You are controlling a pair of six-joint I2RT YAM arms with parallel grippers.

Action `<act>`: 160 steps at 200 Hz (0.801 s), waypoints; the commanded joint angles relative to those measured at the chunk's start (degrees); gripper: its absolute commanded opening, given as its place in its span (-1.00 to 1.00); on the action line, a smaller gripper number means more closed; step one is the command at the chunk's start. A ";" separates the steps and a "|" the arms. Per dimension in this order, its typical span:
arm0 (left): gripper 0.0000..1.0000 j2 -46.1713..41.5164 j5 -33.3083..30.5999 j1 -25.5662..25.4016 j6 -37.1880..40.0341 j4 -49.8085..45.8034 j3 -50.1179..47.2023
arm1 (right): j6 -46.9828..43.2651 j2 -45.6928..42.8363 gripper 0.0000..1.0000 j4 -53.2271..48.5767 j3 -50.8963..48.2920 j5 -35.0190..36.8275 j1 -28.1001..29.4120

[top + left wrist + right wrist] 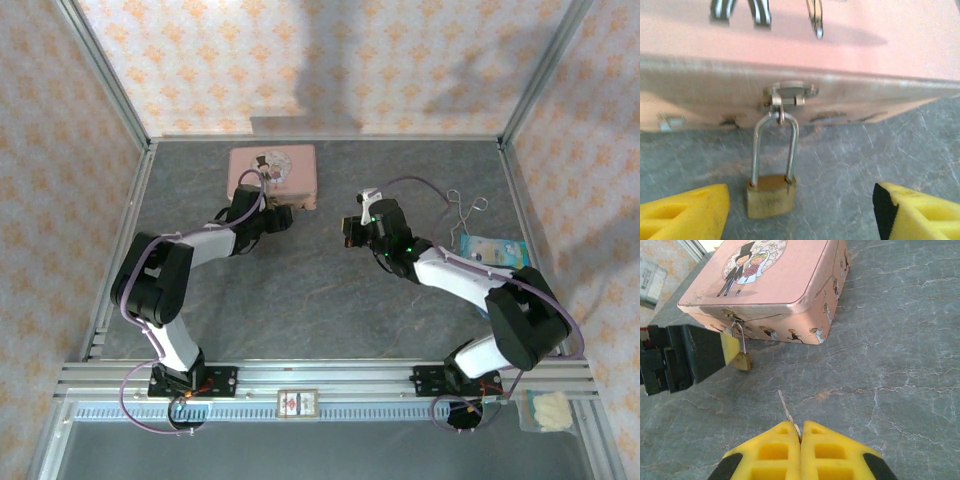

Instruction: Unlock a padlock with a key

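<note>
Brass padlock (771, 195) lies by spread left end effector (800, 212); right end effector (800, 436) pinches key (788, 412).

Readable text: none.
Pink tin lid (760, 270): wedding-couple picture, no words.
Blue packet (495, 250): print too small to read.
Rail tag (298, 402): red mark, lettering illegible.

The table (320, 300) I work on is dark grey with thin pale lines, like stone. A pink tin (272, 175) with a cartoon bride and groom on its lid sits on it. A little gold padlock (771, 195) hangs from the tin's front, and its body rests on the table just beside the tin. Well off to the right of the tin lie a bent silver wire tool (465, 208) and a blue and white packet (495, 250).
</note>
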 commanded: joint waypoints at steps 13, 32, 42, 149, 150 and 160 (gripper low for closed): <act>0.37 3.99 -5.76 0.50 7.61 -3.53 3.70 | -0.32 -1.65 -1.00 1.37 -0.63 1.64 0.28; 0.23 6.64 -5.77 0.74 8.65 -3.80 5.35 | -0.25 -2.03 -1.00 1.38 -0.71 1.59 0.28; 0.21 7.73 -5.06 0.76 8.51 -3.44 5.77 | -0.24 -2.23 -1.00 1.39 -0.80 1.67 0.29; -0.71 11.94 5.21 0.76 -2.05 7.00 3.60 | 1.13 -1.16 -1.00 3.69 -2.12 0.36 0.36; -0.73 11.95 5.26 0.76 -2.23 7.05 3.59 | 1.23 -1.06 -1.00 3.82 -2.17 0.21 0.36; -0.82 11.49 6.45 0.76 -3.89 7.75 3.22 | 2.62 -0.18 -1.00 5.89 -2.83 -1.68 0.32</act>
